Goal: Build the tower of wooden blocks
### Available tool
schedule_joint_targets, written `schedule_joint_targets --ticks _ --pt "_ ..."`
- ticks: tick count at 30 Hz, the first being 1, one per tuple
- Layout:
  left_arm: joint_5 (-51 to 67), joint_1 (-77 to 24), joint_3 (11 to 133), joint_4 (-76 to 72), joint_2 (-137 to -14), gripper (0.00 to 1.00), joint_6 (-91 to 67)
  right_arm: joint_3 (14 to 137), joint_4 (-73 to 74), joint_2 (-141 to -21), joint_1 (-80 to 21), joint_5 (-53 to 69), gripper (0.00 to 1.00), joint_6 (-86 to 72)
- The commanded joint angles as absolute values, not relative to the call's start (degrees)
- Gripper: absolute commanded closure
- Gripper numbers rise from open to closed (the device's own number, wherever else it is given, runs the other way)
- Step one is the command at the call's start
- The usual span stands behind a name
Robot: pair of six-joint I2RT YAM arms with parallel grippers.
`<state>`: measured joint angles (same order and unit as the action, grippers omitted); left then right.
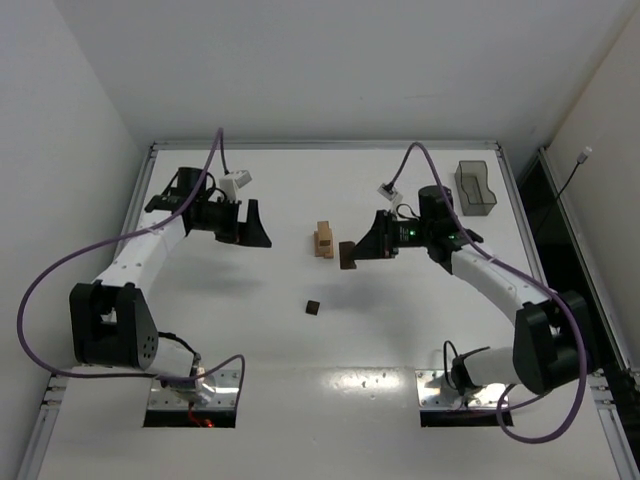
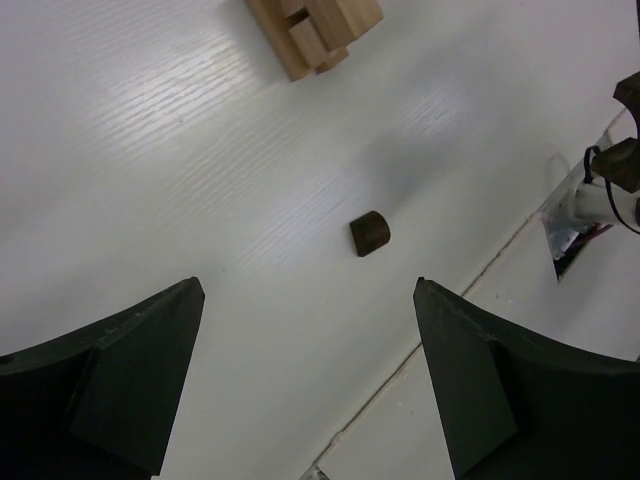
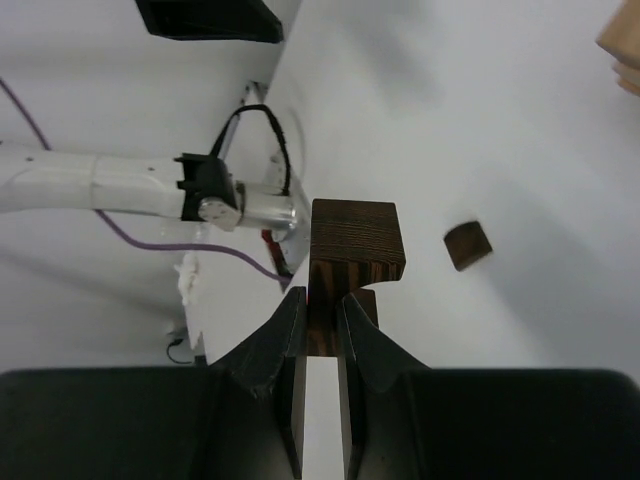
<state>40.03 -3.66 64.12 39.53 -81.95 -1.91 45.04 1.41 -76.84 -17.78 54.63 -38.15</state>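
Observation:
The wood block tower [image 1: 323, 240] is a low stack of light tan blocks in the middle of the table; its tan blocks [image 2: 312, 30] fill the top of the left wrist view and one corner [image 3: 625, 45] shows in the right wrist view. My right gripper [image 1: 378, 247] [image 3: 322, 300] is shut on a dark brown arch-shaped block [image 1: 347, 255] [image 3: 355, 250], held just right of the stack. A small dark brown block [image 1: 313, 307] [image 2: 370, 233] [image 3: 467, 245] lies loose on the table nearer the arms. My left gripper [image 1: 255, 225] [image 2: 308, 290] hangs open and empty, left of the stack.
A smoky-grey see-through tray [image 1: 475, 188] stands at the back right. White walls close in the table on the left, back and right. Purple cables loop from both arms. The left arm's base mount [image 3: 215, 190] shows in the right wrist view.

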Motion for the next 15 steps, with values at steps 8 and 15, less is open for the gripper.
schedule_joint_targets --ticks 8,15 --pt "34.90 -11.33 72.24 42.89 -78.85 0.07 1.41 63.08 -12.05 -89.55 -18.71 60.03 1.00 -52.45" --pt "19.44 -22.75 73.30 41.13 -71.28 0.00 8.68 69.43 -7.47 -98.08 -18.72 63.53 1.00 -55.28"
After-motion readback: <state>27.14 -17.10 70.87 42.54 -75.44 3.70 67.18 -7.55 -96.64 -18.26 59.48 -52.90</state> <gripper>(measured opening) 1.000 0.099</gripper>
